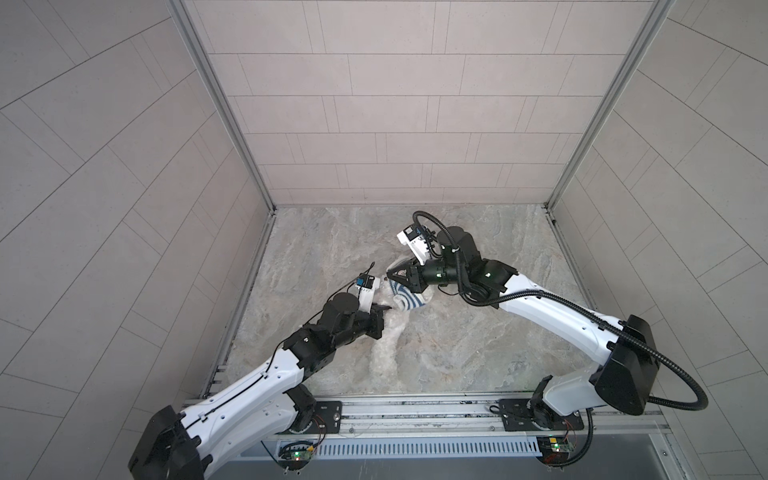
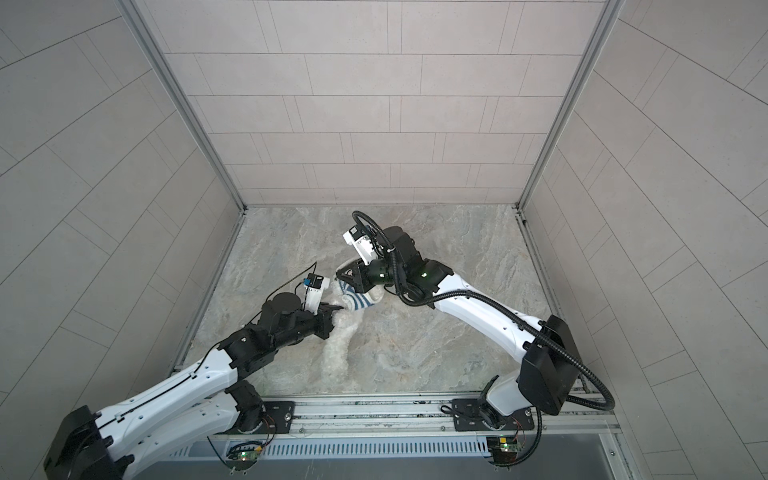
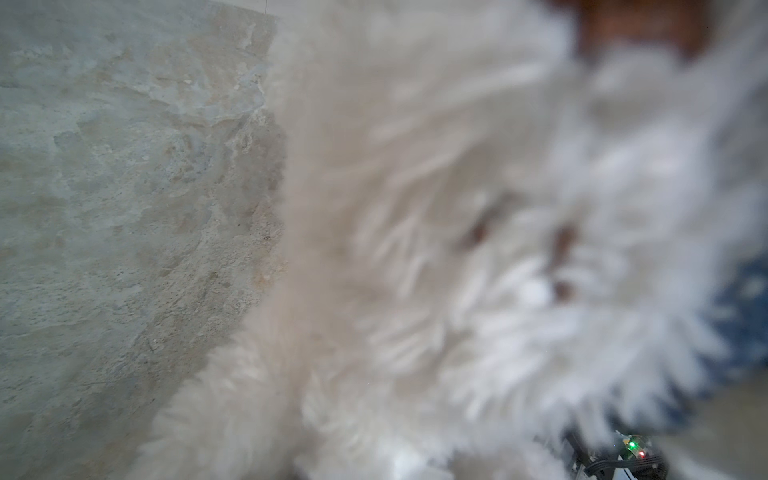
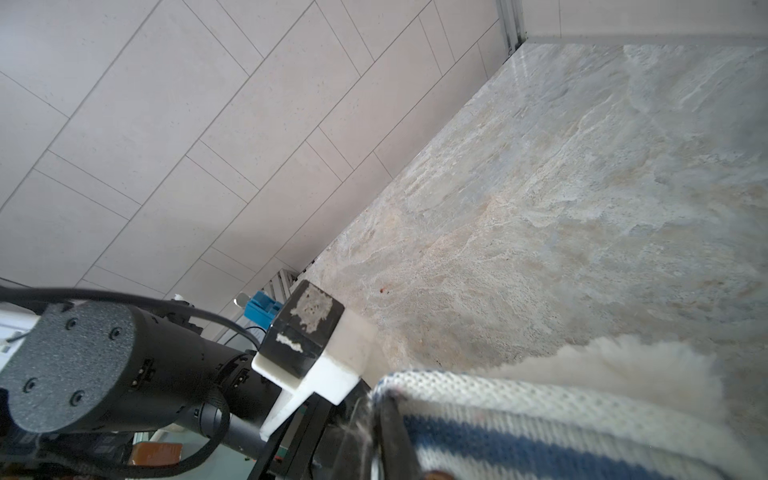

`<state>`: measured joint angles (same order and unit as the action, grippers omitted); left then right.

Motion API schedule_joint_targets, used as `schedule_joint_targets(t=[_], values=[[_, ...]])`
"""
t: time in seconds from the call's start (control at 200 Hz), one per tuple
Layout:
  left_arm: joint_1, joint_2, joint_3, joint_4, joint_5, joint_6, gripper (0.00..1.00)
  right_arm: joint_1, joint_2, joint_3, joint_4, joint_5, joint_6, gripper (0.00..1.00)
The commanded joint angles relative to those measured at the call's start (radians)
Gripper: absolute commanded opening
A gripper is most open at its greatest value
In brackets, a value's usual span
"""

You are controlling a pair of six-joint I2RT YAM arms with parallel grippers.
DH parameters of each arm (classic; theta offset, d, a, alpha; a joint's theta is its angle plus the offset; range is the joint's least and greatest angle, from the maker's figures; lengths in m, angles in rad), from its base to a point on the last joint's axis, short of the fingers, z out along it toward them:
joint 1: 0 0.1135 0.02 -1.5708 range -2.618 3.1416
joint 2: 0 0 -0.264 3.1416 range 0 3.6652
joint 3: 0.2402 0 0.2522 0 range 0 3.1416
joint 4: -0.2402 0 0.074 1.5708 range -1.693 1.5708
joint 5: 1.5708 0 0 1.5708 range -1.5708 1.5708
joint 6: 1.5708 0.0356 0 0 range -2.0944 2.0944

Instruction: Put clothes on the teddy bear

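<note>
Top views: marbled tabletop (image 1: 457,340), tiled walls (image 1: 374,104).

Blurry teddy bear (image 3: 415,208) (left wrist)

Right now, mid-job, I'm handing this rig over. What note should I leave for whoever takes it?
Left tool: pressed into the fur of the teddy bear at its upper body; I cannot tell whether it is gripping.
Right tool: at the edge of the striped shirt; jaws unclear.
The bear lies on the marble table, lower body toward the near edge, with the shirt bunched around its far, head end.
Done: the shirt looks started over the head end.
Left: draw it down over the bare torso.
</note>
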<state>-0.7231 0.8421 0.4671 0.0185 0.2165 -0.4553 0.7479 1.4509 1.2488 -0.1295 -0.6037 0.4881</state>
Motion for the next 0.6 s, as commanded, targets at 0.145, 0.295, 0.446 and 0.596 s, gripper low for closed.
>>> schedule_joint_targets(t=[0.145, 0.295, 0.446, 0.596], values=[[-0.002, -0.070, -0.028, 0.113, 0.052, 0.018, 0.00, 0.035, -0.036, 0.083, -0.113, 0.090, -0.060, 0.33], [-0.002, -0.077, -0.044, 0.138, 0.057, 0.009, 0.00, 0.050, -0.041, 0.120, -0.167, 0.120, -0.075, 0.40], [-0.002, -0.083, -0.049, 0.150, 0.028, -0.007, 0.00, 0.064, -0.065, 0.146, -0.223, 0.161, -0.079, 0.47], [-0.001, -0.086, -0.060, 0.196, 0.026, -0.028, 0.00, 0.075, -0.076, 0.179, -0.297, 0.192, -0.076, 0.51]])
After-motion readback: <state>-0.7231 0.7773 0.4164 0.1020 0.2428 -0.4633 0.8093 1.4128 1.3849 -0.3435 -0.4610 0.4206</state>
